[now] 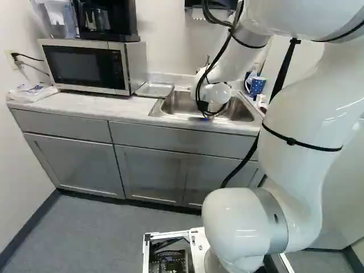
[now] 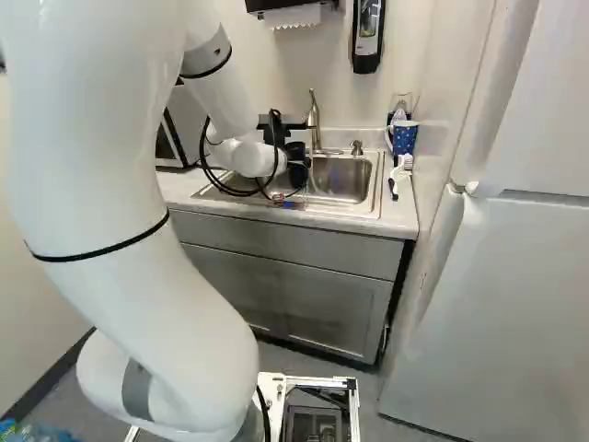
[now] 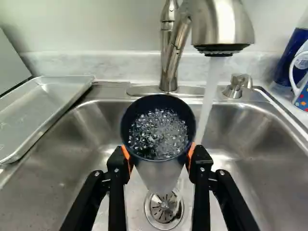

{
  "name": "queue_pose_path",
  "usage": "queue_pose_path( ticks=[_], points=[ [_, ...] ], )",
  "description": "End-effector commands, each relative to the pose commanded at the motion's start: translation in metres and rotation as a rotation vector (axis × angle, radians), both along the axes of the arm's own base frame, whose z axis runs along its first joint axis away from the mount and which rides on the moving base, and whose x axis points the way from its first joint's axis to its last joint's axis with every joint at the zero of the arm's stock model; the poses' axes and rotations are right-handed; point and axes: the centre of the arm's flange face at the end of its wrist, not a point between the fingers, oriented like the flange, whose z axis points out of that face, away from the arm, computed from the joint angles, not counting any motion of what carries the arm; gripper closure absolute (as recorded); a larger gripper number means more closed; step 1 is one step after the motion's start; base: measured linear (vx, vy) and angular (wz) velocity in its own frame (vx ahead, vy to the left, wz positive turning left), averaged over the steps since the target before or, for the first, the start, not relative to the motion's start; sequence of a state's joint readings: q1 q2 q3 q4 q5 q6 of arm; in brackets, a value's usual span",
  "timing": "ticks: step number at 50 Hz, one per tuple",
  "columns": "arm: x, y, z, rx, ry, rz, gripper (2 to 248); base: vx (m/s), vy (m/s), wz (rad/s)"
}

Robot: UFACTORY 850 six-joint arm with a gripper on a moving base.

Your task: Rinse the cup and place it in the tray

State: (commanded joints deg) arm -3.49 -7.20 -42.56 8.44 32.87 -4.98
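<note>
In the right base view my gripper (image 2: 295, 157) is a dark shape over the sink, partly hidden by the arm. In the wrist view the gripper (image 3: 160, 155) is shut on the dark blue cup (image 3: 126, 120), with orange pads on two opposite sides. Bubbling water fills much of the cup. Water from the faucet head (image 3: 222, 29) falls in a stream (image 3: 210, 91) beside the cup. Below the rim a grey tapering shape points to the drain; whether it is cup wall or running water I cannot tell. The metal tray (image 3: 43, 113) lies beside the sink.
The sink (image 2: 373, 180) has its drain (image 3: 164, 209) under the cup. A soap pump (image 3: 236, 85) stands behind the basin, and a patterned blue mug (image 2: 403, 138) is on the counter at its side. Past the tray stands a microwave (image 1: 85, 67). A fridge (image 2: 497, 304) stands at the right of the right base view.
</note>
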Motion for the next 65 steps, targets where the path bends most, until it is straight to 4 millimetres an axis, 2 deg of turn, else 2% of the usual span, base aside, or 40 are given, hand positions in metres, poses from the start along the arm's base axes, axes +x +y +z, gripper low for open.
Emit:
queue_pose_path(
  ticks=[28,65],
  points=[
    [0.003,0.04,0.001,0.0,-0.003,0.079,126,0.0,0.0,0.0],
    [0.021,0.062,0.036,0.004,-0.046,0.124,126,0.0,0.0,0.0]
  ],
)
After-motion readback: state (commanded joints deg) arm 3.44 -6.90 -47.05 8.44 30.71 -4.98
